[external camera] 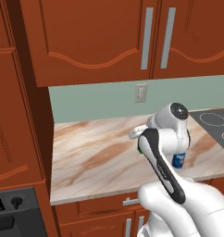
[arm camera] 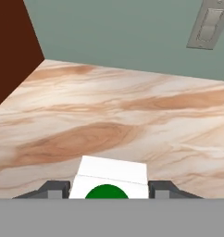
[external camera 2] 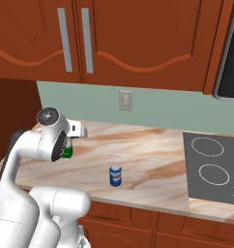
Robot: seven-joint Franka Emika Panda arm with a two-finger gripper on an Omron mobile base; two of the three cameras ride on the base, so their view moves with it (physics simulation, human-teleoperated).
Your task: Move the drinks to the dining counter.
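In the hand view, a white carton (arm camera: pixel 110 176) with a green spot sits between the two dark fingertips of my gripper (arm camera: pixel 109 190), which is shut on it. Its green edge peeks out under the hand in the right base view as the carton (external camera 2: pixel 66 154), over the left part of a marble counter (external camera 2: pixel 153 150). A blue can (external camera 2: pixel 115 175) with a white label stands upright near the counter's front edge, to the right of the hand; the can (external camera: pixel 178 159) is partly hidden behind my arm. This counter has red-brown cabinets above it; the dining counter is out of view.
A black cooktop (external camera 2: pixel 211 167) is set into the counter at the right. Red-brown wall cabinets (external camera: pixel 95 37) hang above, and a tall cabinet side (arm camera: pixel 12 51) closes the left end. A wall switch plate (arm camera: pixel 207 28) is on the grey-green backsplash.
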